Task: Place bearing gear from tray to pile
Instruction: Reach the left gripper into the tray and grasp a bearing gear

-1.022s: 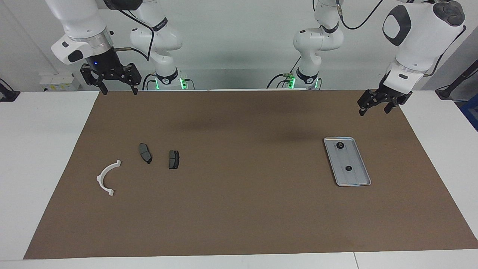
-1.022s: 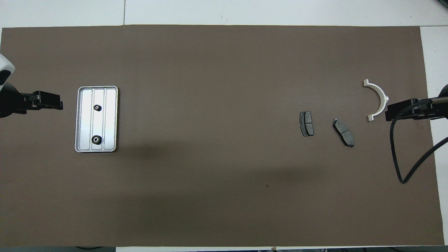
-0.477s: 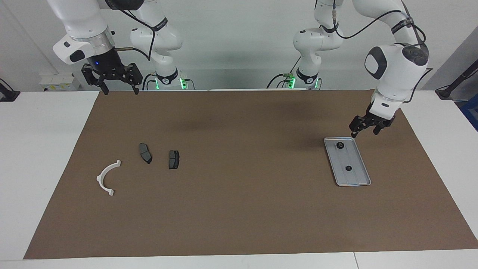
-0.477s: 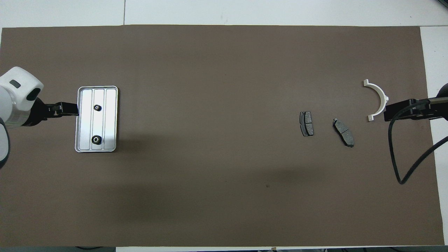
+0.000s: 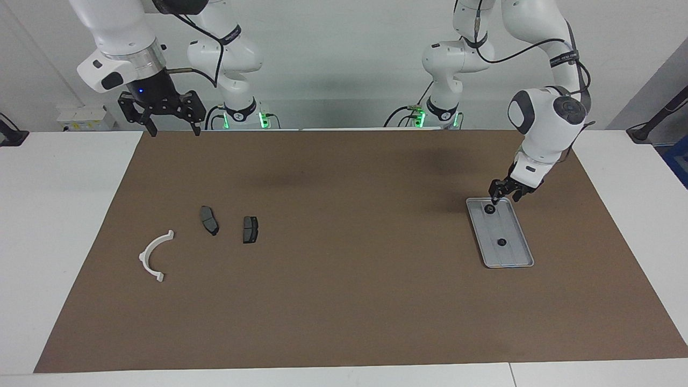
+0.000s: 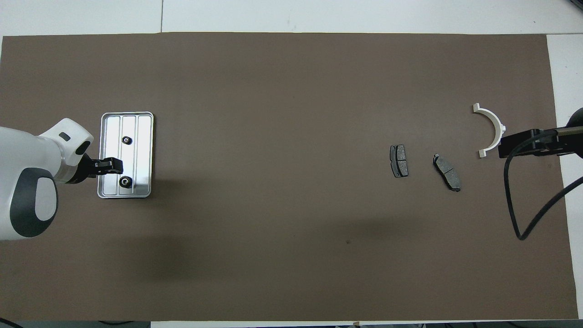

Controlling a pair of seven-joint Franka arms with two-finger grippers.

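While the right gripper (image 5: 171, 129) waits up by the right arm's end with its fingers spread wide, the left gripper (image 5: 501, 195) hangs over the tray (image 5: 515, 257), beside the bearing gear (image 5: 489, 209) nearer the robots; its fingers stand partly apart. That tray's long axis runs toward and away from the robots, with a second gear (image 5: 501, 243) farther along it. Well apart, toward the right arm's end, sits the pile (image 5: 211, 220).

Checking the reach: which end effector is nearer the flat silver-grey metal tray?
Left. The left end effector hangs over the flat silver-grey metal tray, beside the small black bearing gear nearer the robots. The right end effector waits raised at the right arm's end.
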